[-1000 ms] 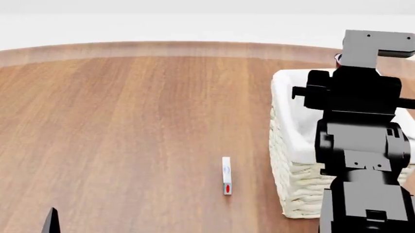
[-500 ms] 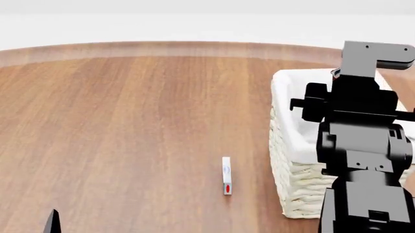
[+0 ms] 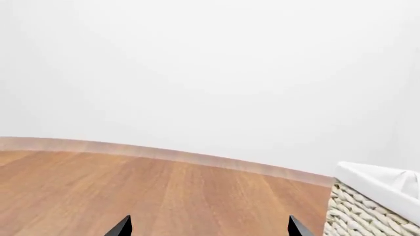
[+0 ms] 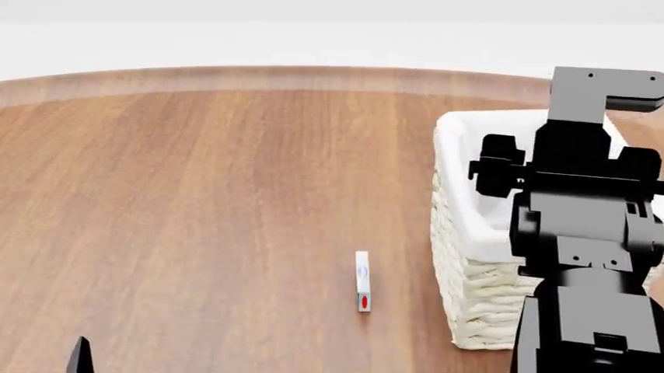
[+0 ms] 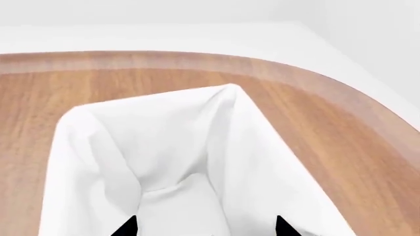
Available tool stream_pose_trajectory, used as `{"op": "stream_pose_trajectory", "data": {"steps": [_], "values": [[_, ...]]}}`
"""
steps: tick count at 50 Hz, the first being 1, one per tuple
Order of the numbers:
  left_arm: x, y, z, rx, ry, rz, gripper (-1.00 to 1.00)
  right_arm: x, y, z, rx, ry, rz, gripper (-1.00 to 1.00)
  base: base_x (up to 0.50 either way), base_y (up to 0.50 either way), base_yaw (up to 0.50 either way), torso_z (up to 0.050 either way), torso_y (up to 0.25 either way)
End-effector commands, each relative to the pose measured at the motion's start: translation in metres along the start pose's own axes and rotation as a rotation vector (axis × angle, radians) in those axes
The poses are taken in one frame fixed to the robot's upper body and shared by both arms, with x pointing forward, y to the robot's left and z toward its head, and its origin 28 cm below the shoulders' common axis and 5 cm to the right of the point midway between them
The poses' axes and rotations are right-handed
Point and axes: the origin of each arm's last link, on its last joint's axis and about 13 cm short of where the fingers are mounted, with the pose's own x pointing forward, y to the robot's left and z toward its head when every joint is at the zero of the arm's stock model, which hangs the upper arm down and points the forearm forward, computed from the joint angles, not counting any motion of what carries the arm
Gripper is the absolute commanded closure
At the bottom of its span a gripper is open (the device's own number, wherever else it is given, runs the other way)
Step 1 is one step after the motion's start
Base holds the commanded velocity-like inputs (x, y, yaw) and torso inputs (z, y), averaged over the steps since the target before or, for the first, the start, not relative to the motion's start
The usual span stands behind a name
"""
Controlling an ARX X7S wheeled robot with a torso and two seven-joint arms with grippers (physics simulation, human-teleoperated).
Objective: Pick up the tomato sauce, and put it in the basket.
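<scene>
Zero sign of the tomato sauce in any view, so I'm not placing it. It could be sitting behind the right arm, which is blocking the right side of the head view, but that's a guess.

Right gripper is hovering over the basket. Its two tips are showing apart at the lower edge of the right wrist frame, with only white lining between them, so it's spread and holding nothing. Left gripper is also showing tips wide apart and nothing between, parked low at the lower left of the head view, well apart from the basket.

Judgement: the right arm is the nearer one for anything around the basket. The can's direction and axis are staying unknown until it's visible.

Labels: none are readable. A small white stick-like item is lying on the bench at lower centre, just left of the basket. It's showing a red dot and a faint blue mark, too small to read.
</scene>
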Motion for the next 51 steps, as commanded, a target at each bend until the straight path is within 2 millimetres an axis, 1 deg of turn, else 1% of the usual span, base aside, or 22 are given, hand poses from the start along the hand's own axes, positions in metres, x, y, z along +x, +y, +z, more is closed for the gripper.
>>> {"op": "stream_pose_trajectory", "data": {"steps": [1,9,17,19,21,24,25,28,35,37,38,39,40,42,43,45,46,47,48,49,50,51], "values": [[-0.001,0.001,-0.001,0.0,-0.007,0.001,-1.0,-0.002,0.001,0.011,-0.01,-0.041,-0.004,-1.0,0.0,0.0,0.0,0.0,0.0],[-0.001,0.0,-0.001,-0.004,-0.009,-0.001,-1.0,-0.007,0.018,0.029,-0.069,-0.197,0.057,-1.0,0.0,0.0,0.0,0.0,0.0],[-0.001,0.001,-0.001,-0.003,-0.008,-0.002,-1.0,-0.013,0.041,0.041,-0.04,-0.336,0.085,-1.0,0.0,0.0,0.0,0.0,0.0],[-0.001,0.001,-0.001,-0.003,-0.008,-0.002,-1.0,-0.013,0.041,0.041,-0.04,-0.336,0.085,-1.0,0.0,0.0,0.0,0.0,0.0],[-0.002,0.0,-0.001,-0.004,-0.008,-0.004,-1.0,-0.016,0.053,0.012,-0.061,-0.27,0.119,-1.0,0.0,0.0,0.0,0.0,0.0],[-0.002,0.0,-0.002,-0.006,-0.007,-0.004,-1.0,-0.048,0.054,0.039,-0.028,-0.478,0.13,-1.0,0.0,0.0,0.0,0.0,0.0],[-0.002,0.0,-0.002,-0.006,-0.007,-0.004,-1.0,-0.049,0.054,0.038,-0.028,-0.478,0.13,-1.0,0.0,0.0,0.0,0.0,0.0],[-0.003,0.0,-0.001,-0.006,-0.009,-0.004,-1.0,-0.074,0.06,0.031,-0.032,-0.549,0.145,-1.0,0.0,0.0,0.0,0.0,0.0],[-0.006,0.001,0.0,-0.008,-0.009,-0.001,-1.0,-0.112,0.068,0.011,-0.014,-0.654,0.177,-1.0,0.0,0.0,0.0,0.0,0.0],[-0.006,0.001,0.001,-0.01,-0.01,0.0,-1.0,-0.118,0.072,-0.002,-0.023,-0.714,0.137,-1.0,0.0,0.0,0.0,0.0,0.0],[-0.006,0.0,0.0,-0.009,-0.01,-0.002,-1.0,-0.125,0.077,-0.018,-0.008,-0.73,0.166,-1.0,0.0,0.0,0.0,0.0,0.0],[-0.006,0.0,0.0,-0.009,-0.01,-0.002,-1.0,-0.126,0.077,-0.018,-0.008,-0.73,0.166,-1.0,0.0,0.0,0.0,0.0,0.0],[-0.007,0.0,-0.001,-0.009,-0.009,-0.003,-1.0,-0.134,0.083,-0.04,0.007,-0.701,0.24,-1.0,0.0,0.0,0.0,0.0,0.0],[-0.007,0.0,-0.002,-0.008,-0.005,-0.004,-1.0,-0.14,0.088,-0.059,-0.011,-0.692,0.268,-1.0,0.0,0.0,0.0,0.0,0.0],[-0.007,0.0,-0.004,-0.005,-0.001,-0.004,-1.0,-0.147,0.094,-0.081,-0.035,-0.693,0.292,-1.0,0.0,0.0,0.0,0.0,0.0],[-0.007,0.0,-0.002,-0.004,-0.002,-0.004,-1.0,-0.155,0.1,-0.104,-0.058,-0.693,0.311,-1.0,0.0,0.0,0.0,0.0,0.0],[-0.006,-0.001,-0.001,-0.006,-0.005,-0.004,-1.0,-0.163,0.106,-0.129,-0.099,-0.666,0.359,-1.0,0.0,0.0,0.0,0.0,0.0],[-0.006,-0.001,-0.001,-0.005,-0.005,-0.005,-1.0,-0.168,0.109,-0.141,-0.091,-0.649,0.377,-1.0,0.0,0.0,0.0,0.0,0.0],[-0.005,-0.002,-0.003,0.0,-0.002,-0.009,-1.0,-0.176,0.112,-0.163,-0.116,-0.657,0.418,-1.0,0.0,0.0,0.0,0.0,0.0],[-0.005,-0.002,-0.003,0.0,-0.002,-0.009,-1.0,-0.176,0.112,-0.163,-0.116,-0.657,0.418,-1.0,0.0,0.0,0.0,0.0,0.0],[-0.006,-0.003,-0.004,0.002,0.0,-0.012,-1.0,-0.181,0.115,-0.179,-0.079,-0.686,0.41,-1.0,0.0,0.0,0.0,0.0,0.0],[-0.006,-0.004,-0.004,0.002,0.001,-0.012,-1.0,-0.181,0.115,-0.186,-0.092,-0.676,0.406,-1.0,0.0,0.0,0.0,0.0,0.0]]}}
